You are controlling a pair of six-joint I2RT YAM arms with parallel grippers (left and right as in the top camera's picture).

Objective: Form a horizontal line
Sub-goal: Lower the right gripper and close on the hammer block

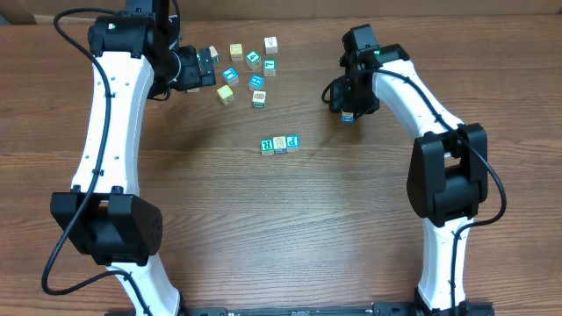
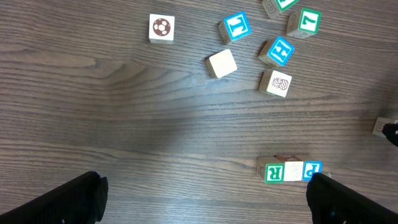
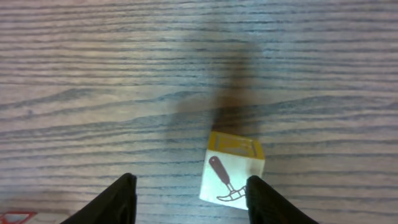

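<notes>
A row of three blocks lies side by side at mid-table: green R, tan, blue P. It also shows in the left wrist view. My right gripper is open, low over the table right of the row. A hammer-picture block sits between its fingers, against the right one. My left gripper is open and empty, and in the overhead view it hovers at the left edge of the loose blocks.
Several loose blocks lie scattered at the back centre. In the left wrist view these include a soccer-ball block, a blue T, a plain block, a blue H and a green 7.
</notes>
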